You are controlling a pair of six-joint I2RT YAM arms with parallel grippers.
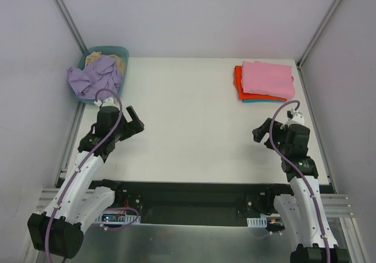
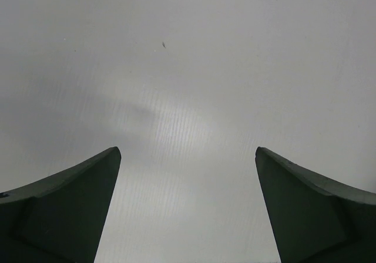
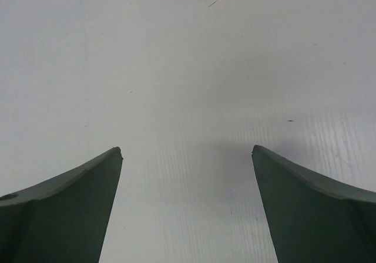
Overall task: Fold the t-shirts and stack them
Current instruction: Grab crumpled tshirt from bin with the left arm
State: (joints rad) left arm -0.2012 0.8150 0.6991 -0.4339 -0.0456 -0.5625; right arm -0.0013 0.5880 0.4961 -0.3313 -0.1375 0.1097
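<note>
In the top view, a white table (image 1: pixel 188 98) is seen with a teal basin (image 1: pixel 110 48) at its far left corner. A crumpled lavender shirt (image 1: pixel 88 78) is lying in this basin and partly hangs over its near edge, and a beige shirt (image 1: pixel 101 58) is seen behind it, also inside the basin. At the far right corner a folded stack is placed: the pink shirt (image 1: pixel 268 78) is on top, the orange-red shirt (image 1: pixel 238 81) is under it, and only a thin edge of the teal shirt (image 1: pixel 258 100) is shown at the bottom. The left gripper (image 1: pixel 136 121) is held over the bare table just near the basin, with its jaws spread and nothing between them. The right gripper (image 1: pixel 260 135) is held on the near side of the stack, apart from it, also spread and holding nothing. In the left wrist view, the left gripper (image 2: pixel 188 151) is seen with both dark fingers wide apart, and only white table surface is between them. In the right wrist view, the same is shown for the right gripper (image 3: pixel 187 150): the fingers are wide apart over the bare white surface, and no cloth is touched.
</note>
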